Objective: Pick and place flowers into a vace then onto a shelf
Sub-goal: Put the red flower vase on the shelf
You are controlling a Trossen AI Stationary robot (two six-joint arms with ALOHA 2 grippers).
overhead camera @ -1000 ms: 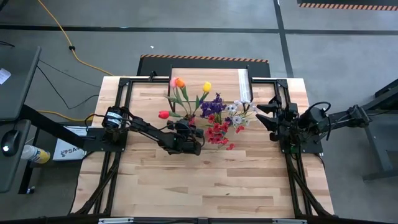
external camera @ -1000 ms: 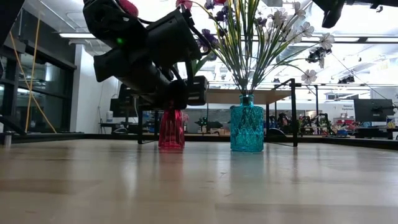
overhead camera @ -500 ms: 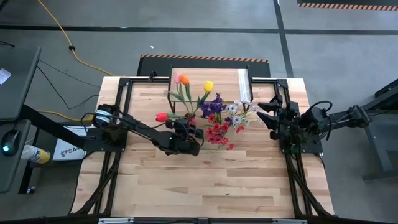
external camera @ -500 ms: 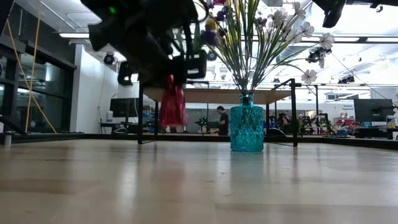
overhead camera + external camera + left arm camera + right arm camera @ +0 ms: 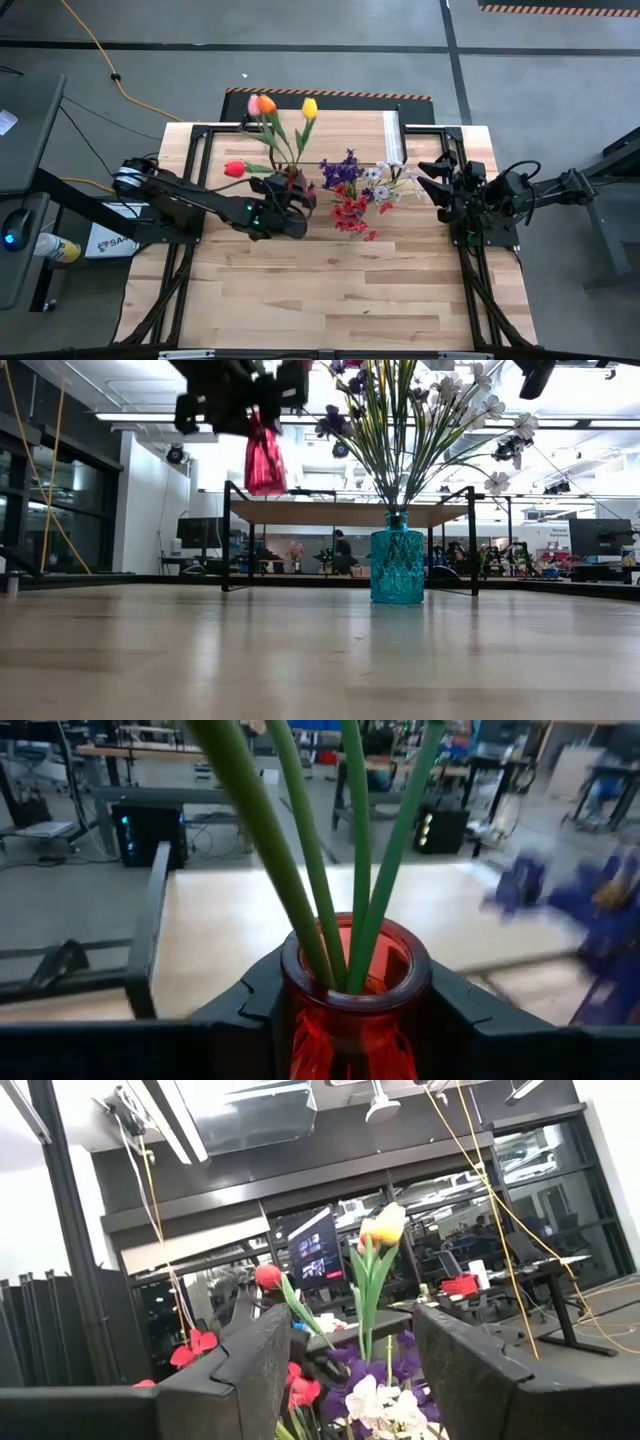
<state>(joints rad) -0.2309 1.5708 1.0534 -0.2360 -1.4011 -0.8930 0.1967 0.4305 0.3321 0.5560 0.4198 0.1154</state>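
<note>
My left gripper (image 5: 288,195) is shut on a red glass vase (image 5: 264,460) that holds the tulips (image 5: 268,120): red, pink, orange and yellow heads on green stems (image 5: 310,850). The vase hangs in the air, higher than the shelf top (image 5: 345,513). A teal vase (image 5: 397,565) with purple, white and red blossom sprays (image 5: 355,190) stands by its base on the table, in front of the shelf (image 5: 335,125). My right gripper (image 5: 425,177) is open and hovers just right of the sprays, touching nothing. My left gripper pinches the red vase by its neck (image 5: 350,982), just below the rim. One finger (image 5: 255,1005) lies on each side of the neck. The fingers come roughly level from the table's left. The vase is lifted clear of the table and about upright, the tulip stems standing out of its mouth.
The shelf's black legs (image 5: 227,535) stand on the far middle of the plank table (image 5: 330,290). Black frame rails (image 5: 190,170) run along the table's left and right sides. A person (image 5: 343,552) shows far off in the room behind.
My left gripper has risen and moved toward the table's left and far edge, carrying the red vase. The vase stood on the table a second ago and now hangs clear above shelf height. The tulips have shifted with it, away from the teal vase's sprays.
</note>
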